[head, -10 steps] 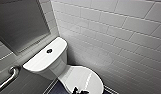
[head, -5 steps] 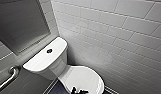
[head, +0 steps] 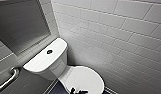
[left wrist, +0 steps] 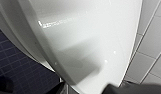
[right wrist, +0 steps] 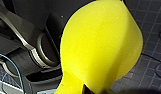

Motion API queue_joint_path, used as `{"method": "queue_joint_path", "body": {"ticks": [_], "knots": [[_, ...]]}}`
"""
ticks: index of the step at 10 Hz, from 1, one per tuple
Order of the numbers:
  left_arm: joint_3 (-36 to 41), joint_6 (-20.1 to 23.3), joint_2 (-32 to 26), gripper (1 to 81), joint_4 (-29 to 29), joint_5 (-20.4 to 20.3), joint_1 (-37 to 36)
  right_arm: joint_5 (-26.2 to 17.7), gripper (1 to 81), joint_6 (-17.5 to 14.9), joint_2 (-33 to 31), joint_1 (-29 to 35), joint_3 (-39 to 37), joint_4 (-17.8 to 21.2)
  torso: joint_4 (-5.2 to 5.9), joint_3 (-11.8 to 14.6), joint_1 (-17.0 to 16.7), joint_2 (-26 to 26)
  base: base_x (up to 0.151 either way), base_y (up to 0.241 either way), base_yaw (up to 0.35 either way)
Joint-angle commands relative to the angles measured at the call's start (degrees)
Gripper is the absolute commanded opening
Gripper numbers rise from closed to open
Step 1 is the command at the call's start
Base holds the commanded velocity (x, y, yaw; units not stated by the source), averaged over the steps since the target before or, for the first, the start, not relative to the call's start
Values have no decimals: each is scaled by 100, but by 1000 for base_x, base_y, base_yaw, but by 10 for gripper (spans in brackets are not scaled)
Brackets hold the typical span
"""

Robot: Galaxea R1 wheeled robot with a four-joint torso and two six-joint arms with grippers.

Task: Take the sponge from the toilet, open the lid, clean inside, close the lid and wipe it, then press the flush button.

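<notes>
Yellow sponge (right wrist: pixel 101 47) pinched by right end effector (right wrist: pixel 89 89); left end effector (left wrist: pixel 87 89): spread unclear.

From where I stand, no word, brand, number or sign is readable on the toilet (head: pixel 46 60), the sponge (right wrist: pixel 101 45) or the wall tiles (head: pixel 116 32).

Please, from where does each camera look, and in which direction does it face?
Head: high up, facing down at the toilet and tiled wall; a dark bit of the robot at the bottom edge.
Left wrist: close to the lid, floor beside it; dark robot parts at one edge.
Right wrist: faces the held sponge, robot's body and floor behind.
Shared: head and left wrist both show the lid.
</notes>
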Motion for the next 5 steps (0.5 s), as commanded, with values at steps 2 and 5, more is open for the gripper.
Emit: {"method": "queue_joint_path", "body": {"ticks": [2,5], "knots": [[473,45,-125,811,156,-528,-753,-337,10,15,-59,-231,-30,-69,0,138,0,0,0,0,0],[895,27,-450,811,139,-791,-753,-337,10,6,-59,-223,-30,-69,0,295,2,-2,0,0,0]]}}
